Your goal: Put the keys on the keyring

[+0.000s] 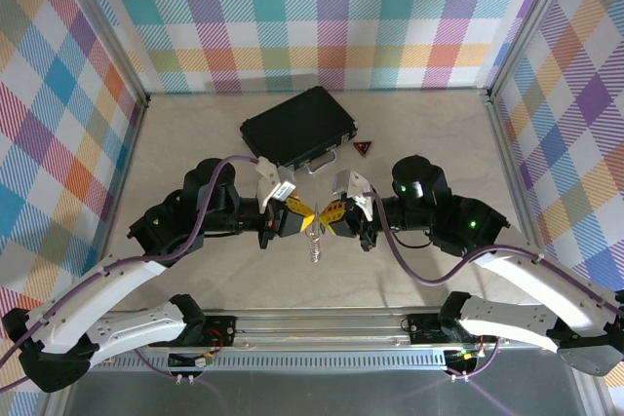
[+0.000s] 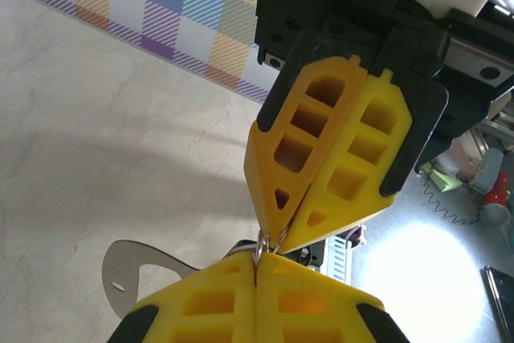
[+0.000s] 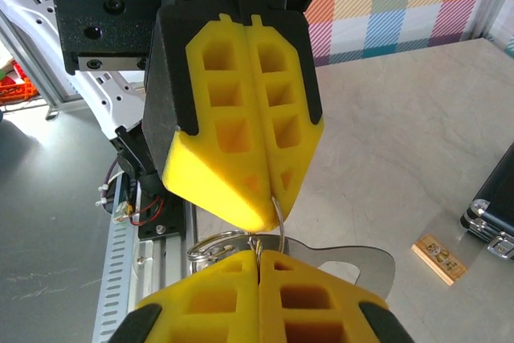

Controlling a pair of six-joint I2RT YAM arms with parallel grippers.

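Behind the two grippers, at mid-table, the black case (image 1: 295, 126) lay flat w/ lid shut, so I couldn't see any contents. Its silver handle faced the arms. A red-and-black triangle (image 1: 363, 148) sat just off its right corner. In the right wrist view a small tan wooden block (image 3: 438, 259) lay on the table (image 1: 175, 143) near a corner of the case.

Room-wise, I had bare tabletop to the L and R of the arms and along the back. Plaid walls w/ alu. corner posts boxed it in on three sides, and a metal rail (image 1: 322, 323) ran along the near edge. Both grippers met nose to nose btw. case and rail.

I saw the left gripper (image 1: 300, 211) closed, its yellow, cut-out fingers (image 3: 210, 178) pinching the keyring (image 3: 277, 213), a thin wire loop. I saw the right gripper (image 1: 332, 213) likewise clamped on the same loop from the opposite side, tips nearly touching the left's. A flat, smooth silvery tab (image 3: 363, 263) w/ a small slot showed just beside the ring; I couldn't tell how it was attached. From the top cam, slim silvery bits dangled under the meeting point. These were the keys (image 1: 314, 245) as far as I could judge, too small to tell if threaded on. The tabletop was pale, faintly marbled and matte.
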